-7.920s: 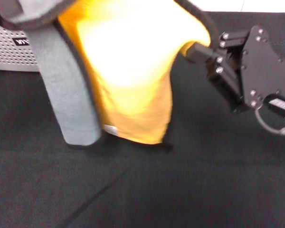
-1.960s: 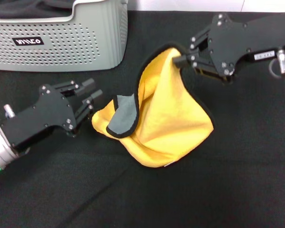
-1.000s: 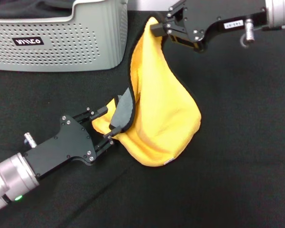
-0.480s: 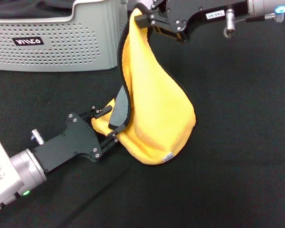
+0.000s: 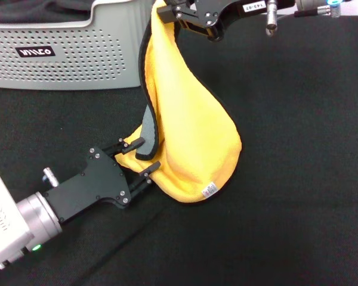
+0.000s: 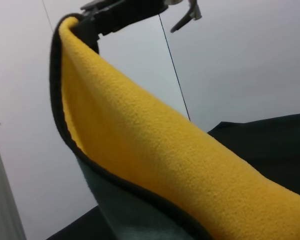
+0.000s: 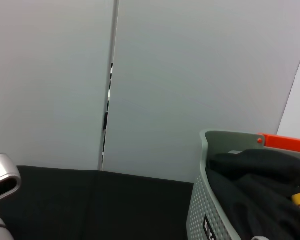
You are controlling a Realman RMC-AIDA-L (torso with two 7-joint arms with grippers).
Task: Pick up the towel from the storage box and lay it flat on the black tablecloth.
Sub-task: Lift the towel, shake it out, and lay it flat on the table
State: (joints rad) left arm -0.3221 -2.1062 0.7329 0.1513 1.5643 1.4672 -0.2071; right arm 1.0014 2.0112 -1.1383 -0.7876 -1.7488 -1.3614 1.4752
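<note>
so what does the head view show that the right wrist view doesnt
The head view shows the towel, hanging yellow side out from the right gripper, with the left gripper open around its lower grey fold. Only the right wrist view shows an orange piece on the basket's far rim. Both share the storage box, the dark fabric inside it, and the black tablecloth.

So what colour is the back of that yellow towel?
Grey fleece, with thin black edging; the folded-over flap of the towel shows it best in the head view.
</note>
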